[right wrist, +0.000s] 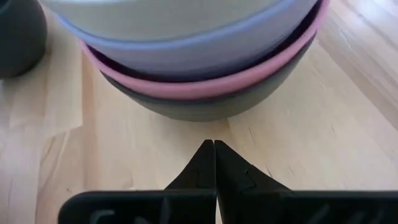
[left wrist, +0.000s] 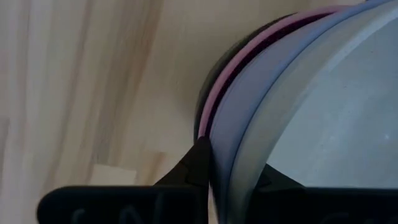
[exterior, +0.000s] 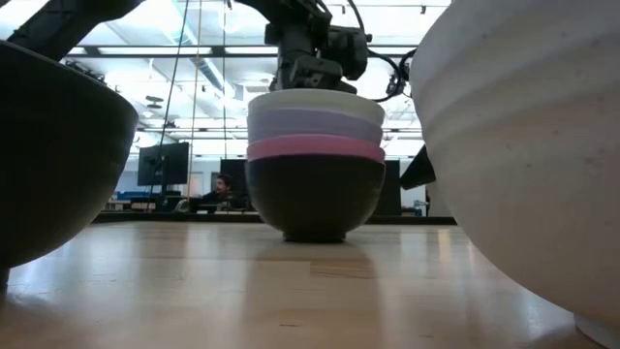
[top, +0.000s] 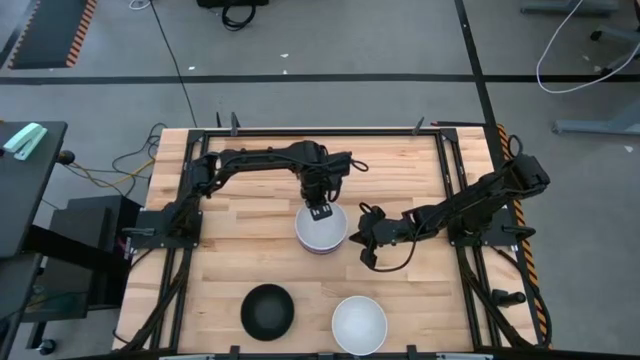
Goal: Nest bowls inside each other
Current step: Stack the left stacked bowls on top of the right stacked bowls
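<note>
While I look straight down from the high camera, I see a stack of nested bowls (top: 321, 230) near the middle of the wooden table (top: 250, 250), its top bowl white. My left gripper (top: 320, 208) sits at the stack's 12 o'clock rim. My right gripper (top: 367, 252) rests low at the stack's 4 o'clock, just beside it and apart from it. A lone black bowl (top: 267, 309) stands at 7 o'clock from the stack, and a lone white bowl (top: 359, 323) at 5 o'clock, both near the table's front edge and well apart from the stack.

From the low camera, I read the stack's order clearly: a black bowl at the bottom, then pink, then lavender-blue, with a white bowl on top. The left gripper comes down onto the far rim. The lone black bowl fills the 9 o'clock side and the lone white bowl the 3 o'clock side, both very close to the lens.

Through the left wrist camera, I see one dark finger (left wrist: 200, 163) outside the stack's wall, against the pink and black rims, with the white bowl's inside on the other side; the jaws straddle the stacked rims and grip them.

Through the right wrist camera, my two fingertips (right wrist: 204, 163) are pressed together, holding nothing, pointing at the stack's black base.
</note>
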Robot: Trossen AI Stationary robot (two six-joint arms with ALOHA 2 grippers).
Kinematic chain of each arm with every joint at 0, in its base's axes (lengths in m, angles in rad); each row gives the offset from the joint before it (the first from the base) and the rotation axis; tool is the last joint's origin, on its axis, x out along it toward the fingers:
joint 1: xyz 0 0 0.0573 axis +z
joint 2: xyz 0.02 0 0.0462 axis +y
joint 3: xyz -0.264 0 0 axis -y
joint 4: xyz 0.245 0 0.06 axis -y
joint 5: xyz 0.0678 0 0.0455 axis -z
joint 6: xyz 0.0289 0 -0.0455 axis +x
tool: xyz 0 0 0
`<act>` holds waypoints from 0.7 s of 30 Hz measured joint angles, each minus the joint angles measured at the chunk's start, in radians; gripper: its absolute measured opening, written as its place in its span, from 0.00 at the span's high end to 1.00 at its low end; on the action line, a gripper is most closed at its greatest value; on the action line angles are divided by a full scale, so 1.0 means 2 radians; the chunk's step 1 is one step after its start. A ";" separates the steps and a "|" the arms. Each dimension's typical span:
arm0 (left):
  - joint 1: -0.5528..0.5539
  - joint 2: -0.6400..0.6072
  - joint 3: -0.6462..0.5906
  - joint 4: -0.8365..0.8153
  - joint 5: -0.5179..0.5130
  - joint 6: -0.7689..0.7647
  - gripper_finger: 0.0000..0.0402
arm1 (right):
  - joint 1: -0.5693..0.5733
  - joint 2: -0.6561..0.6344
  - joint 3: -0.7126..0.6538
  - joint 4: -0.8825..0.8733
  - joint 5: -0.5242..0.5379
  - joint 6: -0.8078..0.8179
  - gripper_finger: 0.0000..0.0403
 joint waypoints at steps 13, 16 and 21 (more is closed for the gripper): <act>0.026 0.011 0.000 0.021 0.023 0.017 0.92 | 0.000 -0.002 0.000 -0.007 0.003 0.002 1.00; 0.027 0.011 0.000 0.021 0.039 0.019 0.92 | 0.000 -0.002 0.000 -0.008 0.003 0.002 1.00; 0.025 0.011 0.000 0.019 0.075 0.021 0.87 | 0.000 -0.002 0.000 -0.010 0.003 0.002 1.00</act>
